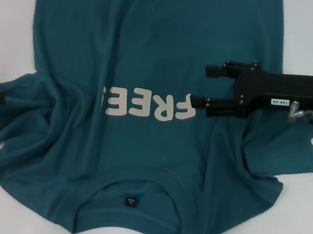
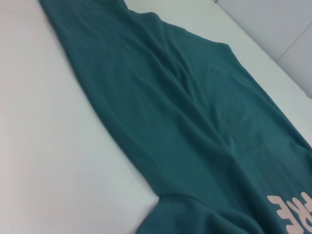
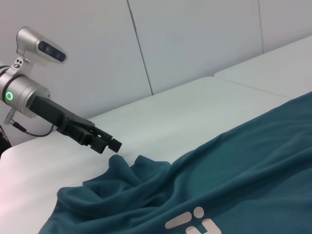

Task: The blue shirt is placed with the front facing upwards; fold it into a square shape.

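The blue shirt (image 2: pixel 185 122) runs diagonally from upper left to lower right across the white table (image 2: pixel 53 161), softly creased, cream lettering (image 2: pixel 292 214) at the lower right corner.

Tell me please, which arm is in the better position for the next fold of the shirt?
Probably the left. The left claw is at the bunched left sleeve at the edge of the blue shirt, ready to grasp and fold it inward. The right claw is open above the chest, beside the lettering, away from any edge.
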`<state>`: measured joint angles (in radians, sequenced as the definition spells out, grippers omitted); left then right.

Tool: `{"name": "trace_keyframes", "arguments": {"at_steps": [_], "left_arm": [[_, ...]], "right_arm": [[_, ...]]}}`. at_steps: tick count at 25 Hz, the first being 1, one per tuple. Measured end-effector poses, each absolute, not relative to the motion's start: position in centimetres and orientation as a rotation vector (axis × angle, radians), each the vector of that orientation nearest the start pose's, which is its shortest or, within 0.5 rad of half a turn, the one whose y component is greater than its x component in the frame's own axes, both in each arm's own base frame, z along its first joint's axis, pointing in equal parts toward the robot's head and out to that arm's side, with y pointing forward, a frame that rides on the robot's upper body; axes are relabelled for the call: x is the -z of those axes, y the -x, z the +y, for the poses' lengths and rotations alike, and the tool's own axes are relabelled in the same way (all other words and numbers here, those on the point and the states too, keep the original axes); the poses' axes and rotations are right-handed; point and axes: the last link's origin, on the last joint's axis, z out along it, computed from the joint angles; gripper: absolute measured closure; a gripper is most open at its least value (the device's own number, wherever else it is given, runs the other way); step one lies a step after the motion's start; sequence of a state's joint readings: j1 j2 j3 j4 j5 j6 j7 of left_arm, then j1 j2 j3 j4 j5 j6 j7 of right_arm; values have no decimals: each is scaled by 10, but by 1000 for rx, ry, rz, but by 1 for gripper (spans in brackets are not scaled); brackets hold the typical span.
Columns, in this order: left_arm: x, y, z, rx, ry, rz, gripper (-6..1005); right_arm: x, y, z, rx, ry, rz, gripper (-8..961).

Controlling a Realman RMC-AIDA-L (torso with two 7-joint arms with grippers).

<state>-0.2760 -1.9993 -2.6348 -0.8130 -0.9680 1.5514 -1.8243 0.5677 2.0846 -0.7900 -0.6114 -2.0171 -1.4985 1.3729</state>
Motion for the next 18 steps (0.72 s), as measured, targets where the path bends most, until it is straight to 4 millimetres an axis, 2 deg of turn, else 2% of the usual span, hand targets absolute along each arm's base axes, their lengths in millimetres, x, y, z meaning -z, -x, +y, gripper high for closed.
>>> {"name": "trace_keyframes", "arguments": {"at_steps": [8,18], "left_arm": [[-67,377,263,442,2261,-1403,160],[-54,369,268,425,2317,-1395,170]], "right_arm": [[25,-252,333,-609,2824,592,29],[25,-253,333,-609,2825,593,28]]}}
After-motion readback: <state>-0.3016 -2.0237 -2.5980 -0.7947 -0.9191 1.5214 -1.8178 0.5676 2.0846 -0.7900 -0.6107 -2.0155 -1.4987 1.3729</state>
